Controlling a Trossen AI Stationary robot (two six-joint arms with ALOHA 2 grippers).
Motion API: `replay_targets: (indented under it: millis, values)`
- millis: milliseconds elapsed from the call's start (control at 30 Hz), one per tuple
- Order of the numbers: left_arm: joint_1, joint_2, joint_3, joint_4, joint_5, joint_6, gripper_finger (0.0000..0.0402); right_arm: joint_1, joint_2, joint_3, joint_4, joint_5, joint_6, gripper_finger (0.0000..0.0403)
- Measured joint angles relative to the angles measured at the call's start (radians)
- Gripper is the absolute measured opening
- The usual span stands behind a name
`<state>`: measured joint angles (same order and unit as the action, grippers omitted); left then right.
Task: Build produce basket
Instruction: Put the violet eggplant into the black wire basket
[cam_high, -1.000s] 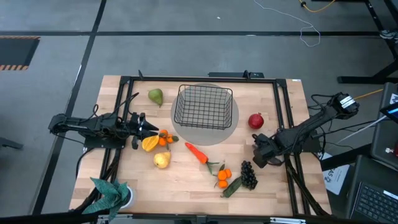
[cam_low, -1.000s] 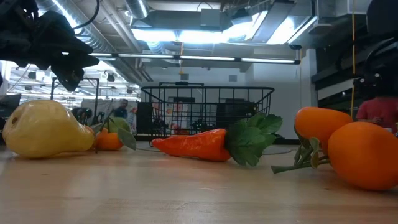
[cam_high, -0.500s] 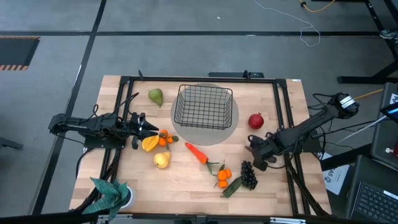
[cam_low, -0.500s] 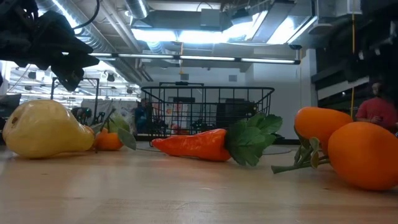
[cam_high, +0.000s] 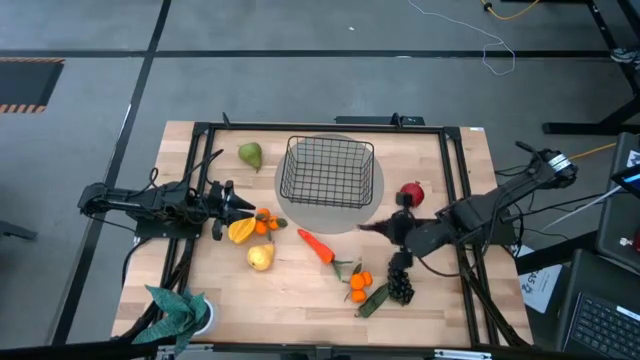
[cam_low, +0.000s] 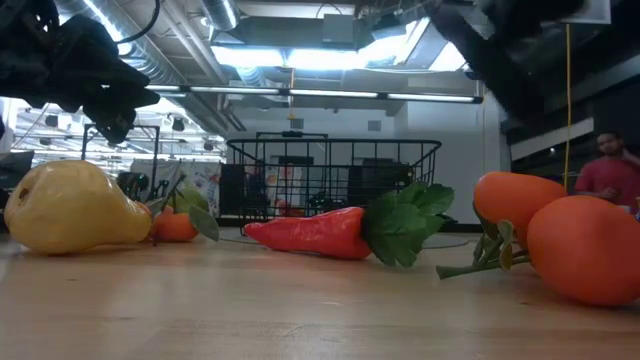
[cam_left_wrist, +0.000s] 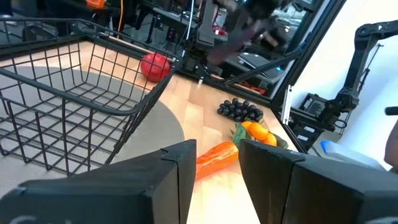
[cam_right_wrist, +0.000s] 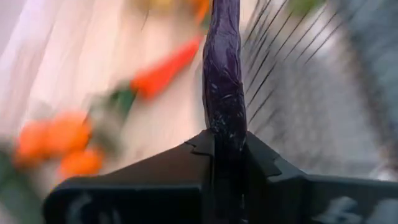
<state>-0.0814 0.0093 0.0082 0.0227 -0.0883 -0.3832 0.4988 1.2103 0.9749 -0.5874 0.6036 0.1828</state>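
The black wire basket (cam_high: 328, 172) stands on a grey round mat at the far middle. A green pear (cam_high: 250, 155), a red round fruit (cam_high: 411, 193), a carrot (cam_high: 316, 245), a yellow pear (cam_high: 260, 257), small oranges (cam_high: 358, 283), dark grapes (cam_high: 401, 284) and a dark green vegetable (cam_high: 372, 300) lie on the table. My right gripper (cam_high: 398, 230) is shut on a dark purple long vegetable (cam_high: 372, 227) between the red fruit and the grapes. My left gripper (cam_high: 226, 206) is open and empty beside a yellow fruit and oranges (cam_high: 250, 228). My right gripper pinches one end of the purple vegetable (cam_right_wrist: 224, 127) between its two fingers. The fingers come from the table's right, along the vegetable. The rest of the vegetable (cam_right_wrist: 222, 62) sticks out past the fingertips toward the table's left, clear of the table.
A teal leafy plant (cam_high: 180, 310) stands at the near left corner. In the low view the carrot (cam_low: 310, 232) and oranges (cam_low: 570, 245) lie in front of the basket (cam_low: 335, 180). A person (cam_low: 608, 175) shows in the room behind.
My right gripper has gone toward the table's left and a little toward its far edge, toward the basket. It carries the purple vegetable, which now points left over the table. The right arm has come into the top right of the low view.
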Motion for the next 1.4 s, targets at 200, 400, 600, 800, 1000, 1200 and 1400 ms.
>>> replay_targets:
  millis: [200, 400, 600, 800, 1000, 1200, 1400]
  values:
    - [0.0, 0.0, 0.0, 0.0, 0.0, 0.0, 0.011, -0.024, 0.0, 0.002, 0.408, 0.162, -0.224, 0.0033]
    - [0.0, 0.0, 0.0, 0.0, 0.0, 0.001, 0.011, -0.104, 0.0, 0.002, 0.691, 0.146, -0.403, 0.0034]
    - [0.0, 0.0, 0.0, 0.0, 0.0, 0.001, 0.011, -0.25, 0.002, 0.002, 0.763, -0.112, -0.406, 0.0034]
    - [0.0, 0.0, 0.0, 0.0, 0.0, 0.001, 0.011, -0.394, 0.064, 0.002, 0.763, -0.313, -0.312, 0.0035]
    - [0.0, 0.0, 0.0, 0.0, 0.0, 0.001, 0.011, -0.474, 0.136, 0.001, 0.76, -0.282, -0.293, 0.0037]
    - [0.0, 0.0, 0.0, 0.0, 0.0, 0.002, 0.011, -0.513, 0.139, 0.001, 0.748, -0.227, -0.303, 0.0068]
    - [0.0, 0.0, 0.0, 0.0, 0.0, 0.002, 0.011, -0.511, 0.139, 0.001, 0.73, -0.231, -0.338, 0.0128]
